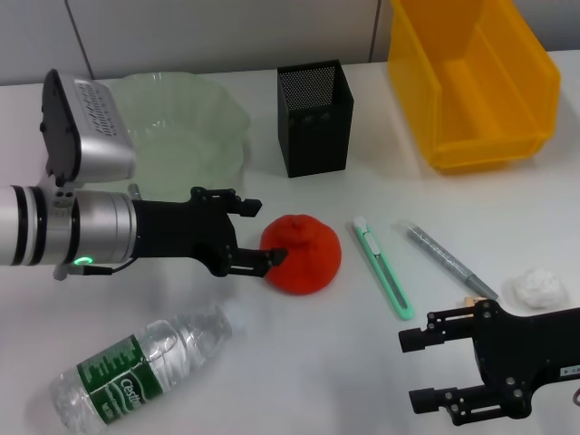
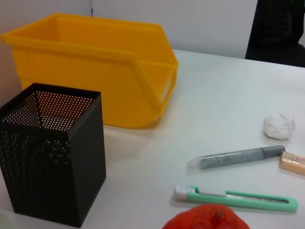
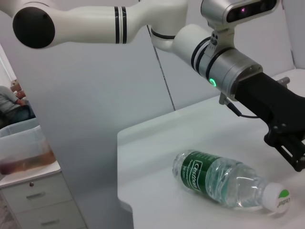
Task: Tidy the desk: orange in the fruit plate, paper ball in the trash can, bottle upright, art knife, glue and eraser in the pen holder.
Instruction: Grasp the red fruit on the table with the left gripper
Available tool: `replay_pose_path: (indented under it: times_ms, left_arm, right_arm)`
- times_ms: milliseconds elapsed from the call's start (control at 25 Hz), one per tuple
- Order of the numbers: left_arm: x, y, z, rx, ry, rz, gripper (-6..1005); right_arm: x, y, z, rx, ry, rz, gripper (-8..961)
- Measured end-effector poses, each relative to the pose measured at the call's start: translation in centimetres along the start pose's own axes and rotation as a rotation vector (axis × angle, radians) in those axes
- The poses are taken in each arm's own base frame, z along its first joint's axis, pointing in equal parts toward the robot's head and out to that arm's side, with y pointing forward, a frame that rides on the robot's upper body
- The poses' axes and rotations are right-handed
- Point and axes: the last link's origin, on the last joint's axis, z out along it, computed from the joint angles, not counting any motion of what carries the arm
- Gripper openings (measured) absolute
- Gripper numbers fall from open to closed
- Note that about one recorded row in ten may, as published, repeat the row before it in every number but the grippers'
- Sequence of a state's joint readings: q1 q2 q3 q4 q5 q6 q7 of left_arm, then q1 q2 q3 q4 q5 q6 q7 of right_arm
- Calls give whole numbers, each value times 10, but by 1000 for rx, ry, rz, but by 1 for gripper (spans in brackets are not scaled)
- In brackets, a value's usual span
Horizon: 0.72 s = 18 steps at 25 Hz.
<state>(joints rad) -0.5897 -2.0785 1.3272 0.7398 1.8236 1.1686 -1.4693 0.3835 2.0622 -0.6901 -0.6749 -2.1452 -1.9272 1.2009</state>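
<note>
1. Judging by how things lie, the step in hand is the orange [image 1: 303,254]. The left gripper [image 1: 255,237] sits level with it, just on the side away from the knife [image 1: 381,268], fingertips at the fruit's edge. Its jaws stand apart and hold nothing; the orange rests on the table [image 1: 299,362], not yet gripped.

2. The next move seems to call for pushing the spread jaws on around the orange, closing on it, lifting, and carrying it to the pale green fruit plate [image 1: 186,127], which lies beyond the orange, behind the left arm.

3. The right gripper [image 1: 433,369] waits above the table, on the near side of the orange past the knife. Its jaws are parted and empty.

4. The rest is untouched:
   - The bottle [image 1: 140,365] lies on its side, nearer the robot than the orange.
   - The green knife lies just beside the orange, the grey glue stick [image 1: 449,262] past it, and a small tan eraser [image 2: 293,163] at the glue's end.
   - The white paper ball [image 1: 539,287] is farther out the same way.
   - The black mesh pen holder [image 1: 314,116] stands empty behind the orange.
   - The yellow bin [image 1: 471,77] stands beside the holder, probably serving as the trash can.

5. Writing: the bottle's green label carries white lettering that looks like "Cestbon", though I cannot be sure of every letter. Nothing else shows readable text.
</note>
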Motion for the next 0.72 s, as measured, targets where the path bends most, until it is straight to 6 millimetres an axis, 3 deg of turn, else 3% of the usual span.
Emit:
replay_pose_path:
  times_ms: [720]
  left_arm:
    - [9,11,38,12,-38,49,651]
  right_arm:
    - [-8,-6,3,-1,-2,-20,661]
